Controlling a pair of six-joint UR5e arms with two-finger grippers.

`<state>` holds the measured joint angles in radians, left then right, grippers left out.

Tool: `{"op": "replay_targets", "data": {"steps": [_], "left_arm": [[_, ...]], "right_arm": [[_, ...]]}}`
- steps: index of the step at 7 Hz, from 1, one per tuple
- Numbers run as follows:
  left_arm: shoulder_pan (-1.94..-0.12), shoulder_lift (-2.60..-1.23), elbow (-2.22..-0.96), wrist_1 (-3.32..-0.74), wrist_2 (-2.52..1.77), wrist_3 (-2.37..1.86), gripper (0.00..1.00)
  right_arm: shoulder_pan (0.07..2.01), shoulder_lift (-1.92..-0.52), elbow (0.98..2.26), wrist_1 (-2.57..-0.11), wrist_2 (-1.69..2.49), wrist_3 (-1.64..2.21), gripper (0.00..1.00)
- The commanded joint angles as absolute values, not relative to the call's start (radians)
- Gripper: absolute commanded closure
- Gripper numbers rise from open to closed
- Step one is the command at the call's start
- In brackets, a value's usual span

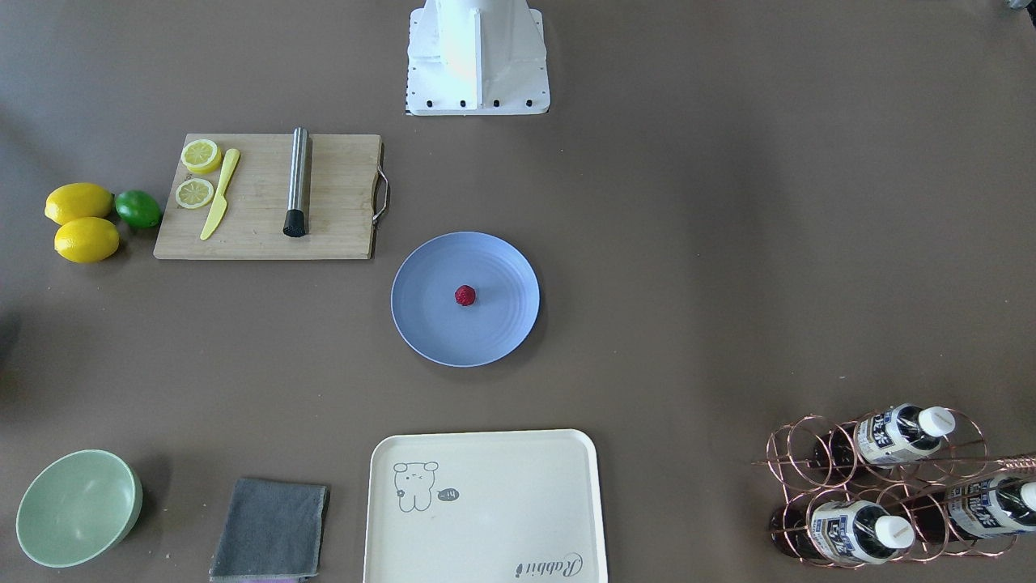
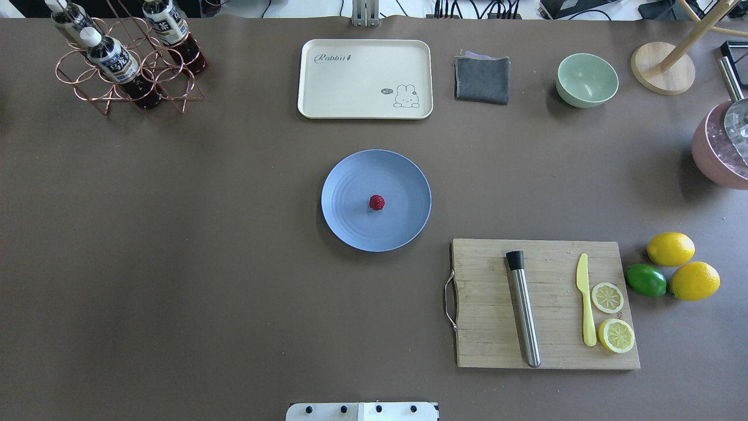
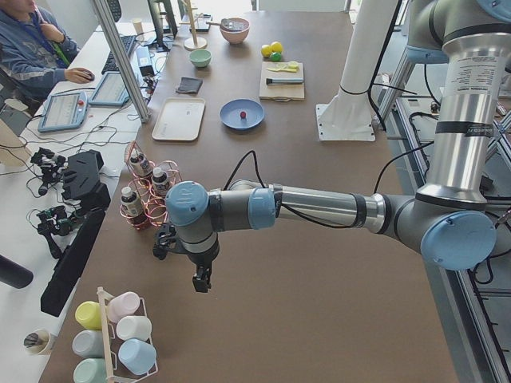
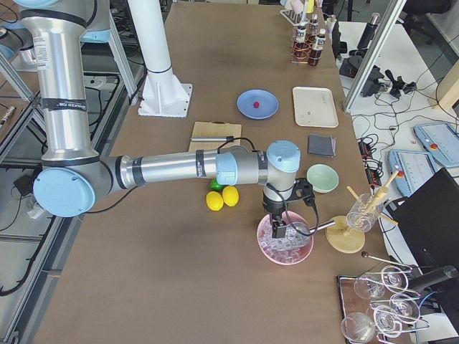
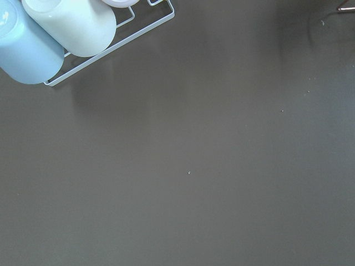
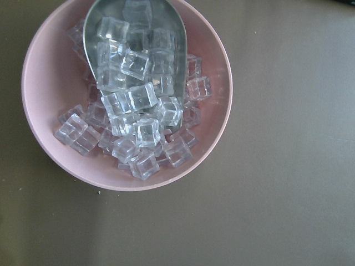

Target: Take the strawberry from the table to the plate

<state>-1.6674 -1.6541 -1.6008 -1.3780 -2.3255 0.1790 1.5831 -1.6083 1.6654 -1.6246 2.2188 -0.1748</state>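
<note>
Berry (image 1: 464,295) lay on plate (image 1: 506,324)
Seemed light, soft: pinch sides gently. Left gripper (image 3: 202,281), right gripper (image 4: 278,229): couldn't tell their grip

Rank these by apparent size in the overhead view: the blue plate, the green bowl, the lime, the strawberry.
1. blue plate
2. green bowl
3. lime
4. strawberry
No two look alike in size.

Left arm (image 3: 319,209) stretches out level, wrist bent down, left gripper (image 3: 202,282) pointing straight down; right arm (image 4: 172,169) reaches out likewise, right gripper (image 4: 278,231) pointing down; jaw openings too small in view to tell how wide.
</note>
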Motion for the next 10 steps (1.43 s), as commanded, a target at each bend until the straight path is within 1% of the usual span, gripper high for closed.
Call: {"op": "replay_targets", "data": {"steps": [1,4,10], "left_arm": [[-1.667,-1.654,-1.601,-1.378,-2.326,0.179,0.02],[-1.667,-1.647,-1.597,-1.378,-2.393,0.179,0.02],[-1.667,-1.647,-1.592,-1.379,-2.393,0.178,0.02]], "right_arm": [[1.594,-1.624,1.664,-1.621,2.221,-0.175,0.00],[1.594,-1.624,1.666,-1.621,2.223,-0.175,0.00],[1.594,-1.624,1.664,-1.621,2.223,-0.175,0.00]]}}
